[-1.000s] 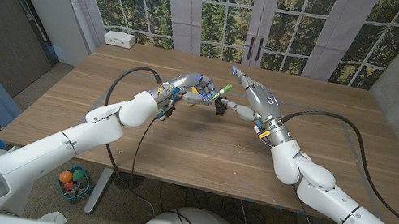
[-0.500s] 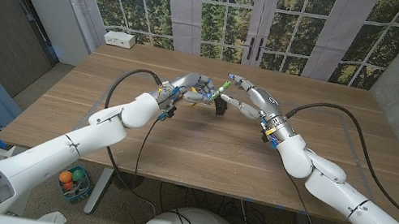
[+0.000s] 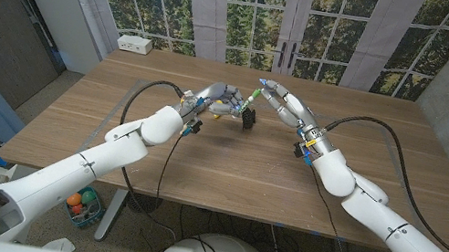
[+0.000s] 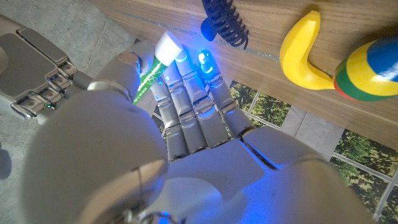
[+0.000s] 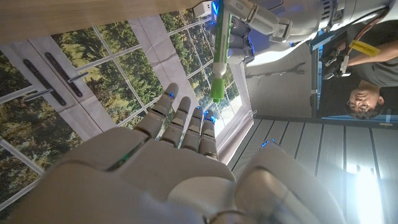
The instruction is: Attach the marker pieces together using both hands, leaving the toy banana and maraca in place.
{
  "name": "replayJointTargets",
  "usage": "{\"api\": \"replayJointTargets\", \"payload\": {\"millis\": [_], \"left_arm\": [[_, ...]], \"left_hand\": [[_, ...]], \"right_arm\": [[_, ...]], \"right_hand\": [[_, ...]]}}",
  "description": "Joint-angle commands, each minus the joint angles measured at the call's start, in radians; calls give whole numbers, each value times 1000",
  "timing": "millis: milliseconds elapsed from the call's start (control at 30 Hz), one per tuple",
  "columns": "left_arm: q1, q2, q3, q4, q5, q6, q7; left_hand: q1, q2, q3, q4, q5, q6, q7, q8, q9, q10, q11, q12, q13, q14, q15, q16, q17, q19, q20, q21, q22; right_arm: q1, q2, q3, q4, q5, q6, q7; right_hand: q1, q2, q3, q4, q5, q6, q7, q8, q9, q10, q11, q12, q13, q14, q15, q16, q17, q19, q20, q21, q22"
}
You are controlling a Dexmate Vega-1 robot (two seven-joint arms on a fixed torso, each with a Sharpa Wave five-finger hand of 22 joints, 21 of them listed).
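Note:
My left hand [image 3: 218, 99] grips a green marker [image 3: 248, 102] above the far middle of the table; its white-tipped end pokes out past my fingers [image 4: 186, 93] in the left wrist view, marker [image 4: 149, 74]. My right hand [image 3: 281, 102] hovers just right of the marker's free end, fingers stretched out and apart, holding nothing. Seen from the right wrist, the marker [image 5: 218, 59] hangs from the left hand [image 5: 249, 22] just beyond my right fingers [image 5: 186, 124]. A yellow toy banana [image 4: 301, 50] and a striped maraca [image 4: 367, 68] lie on the table by the left hand.
A dark clip-like object [image 3: 249, 120] sits on the wooden table [image 3: 227, 164] under the marker, also clip [image 4: 225, 22]. A white box [image 3: 135, 43] lies at the far left corner. A person [image 5: 360, 99] is visible beyond the hands.
My right hand has risen a little and turned. The left hand has held the marker nearly still.

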Motion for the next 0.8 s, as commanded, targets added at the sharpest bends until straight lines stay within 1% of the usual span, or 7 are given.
{"api": "replayJointTargets", "payload": {"millis": [33, 133, 167, 233, 433, 600, 800], "left_arm": [[-15, -8, 19, 10, -36, 2, -25], [-19, -8, 24, 12, -43, 4, -35], [-21, -8, 26, 13, -44, 4, -38], [-24, -9, 29, 15, -49, 1, -44], [-40, -9, 41, 20, -58, -2, -73], [-53, -11, 49, 27, -68, -6, -94], [-66, -16, 57, 38, -79, -11, -116]], "left_hand": [[-1, 7, 192, 180, 8, 3, 3, 6, 214, 128, -123, 4, 663, 64, -87, 1, 5, -5, -59, 6, 3], [-1, 6, 193, 180, 9, 2, 3, 7, 213, 129, -123, 5, 663, 65, -87, 1, 6, -7, -60, 7, 3], [-1, 6, 194, 180, 9, 3, 3, 9, 216, 130, -123, 6, 664, 64, -88, 1, 6, -6, -60, 8, 3], [-2, 6, 194, 180, 9, 2, 3, 9, 215, 130, -123, 6, 664, 64, -87, 1, 6, -6, -60, 9, 3], [-2, 5, 196, 180, 10, 3, 2, 8, 210, 129, -123, 6, 664, 65, -87, 1, 6, -7, -60, 10, 3], [-3, 5, 198, 180, 10, 2, 3, 10, 209, 130, -123, 6, 664, 65, -87, 1, 7, -7, -60, 12, 3], [-2, 4, 199, 178, 10, 4, 3, 12, 208, 131, -122, 6, 662, 66, -88, 1, 7, -6, -60, 14, 3]], "right_arm": [[6, 51, 31, 49, 99, 85, 75], [5, 56, 38, 44, 108, 85, 90], [6, 59, 39, 45, 111, 88, 95], [8, 59, 41, 39, 116, 83, 110], [18, 75, 44, 39, 108, 81, 124], [27, 83, 44, 23, 73, 60, 125], [33, 89, 38, -15, 15, -4, 115]], "right_hand": [[1, 20, 28, 3, 9, 12, 2, -8, 1, 4, -6, -4, -12, -33, -44, -22, -17, -18, -36, -17, -1], [2, 23, 47, 2, 12, 0, 11, -18, 0, -9, -5, -10, -23, -58, -52, -38, -32, -37, -47, -30, -4], [1, 22, 61, 1, 13, -11, 8, -25, -1, -22, -7, -15, -32, -75, -54, -47, -44, -47, -48, -39, -5], [-1, 21, 75, 2, 14, -27, 4, -32, -1, -36, -10, -18, -41, -84, -56, -51, -57, -68, -45, -52, -6], [-7, 18, 89, 3, 14, -45, 20, -38, -1, -46, -1, -19, -53, -97, -47, -54, -73, -78, -47, -62, -7], [-14, 20, 94, 7, 15, -49, 18, -38, -1, -49, -2, -19, -58, -106, -49, -56, -78, -84, -52, -67, -7], [-54, 21, 109, 24, 19, -85, 22, -44, -1, -84, 4, -24, -78, -146, -48, -58, -97, -117, -55, -91, -7]]}}
